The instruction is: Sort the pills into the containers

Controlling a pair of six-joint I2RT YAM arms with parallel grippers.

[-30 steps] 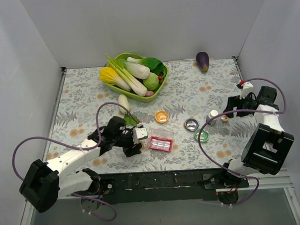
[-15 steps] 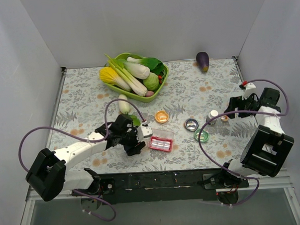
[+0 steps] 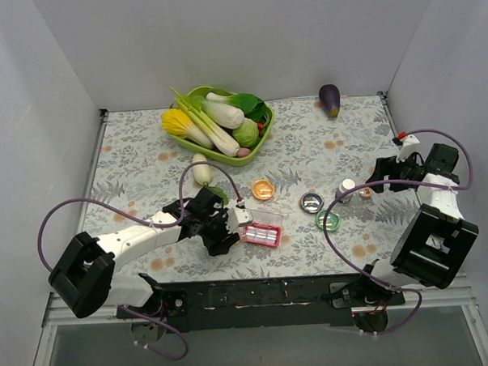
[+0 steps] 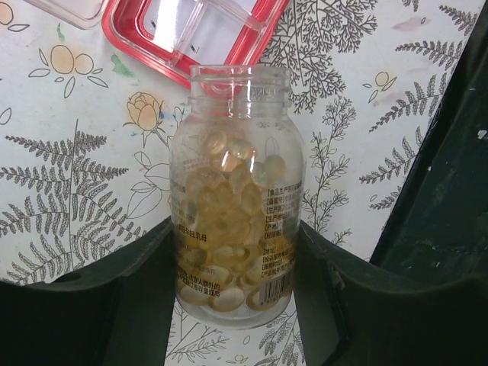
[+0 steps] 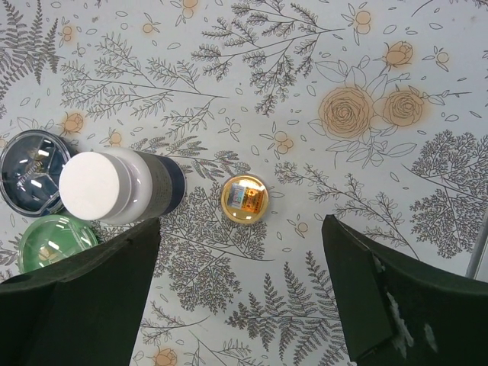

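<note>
Plainly the left gripper (image 4: pixel 236 286) has its jaws clenched on an uncapped clear bottle (image 4: pixel 236 191) whose mouth lies just short of the pink-red box (image 4: pixel 133 47); pills (image 4: pixel 229 206) fill most of it, so sorting looks barely started; the right gripper (image 5: pixel 236 297), well right of the box, hangs with jaws spread and bare over the counter (image 5: pixel 366 69) beside a white-capped bottle (image 5: pixel 244 200); only the left wrist view resolves the pills; only the top view shows the whole box, with pale patches inside that may be pills or glare.
</note>
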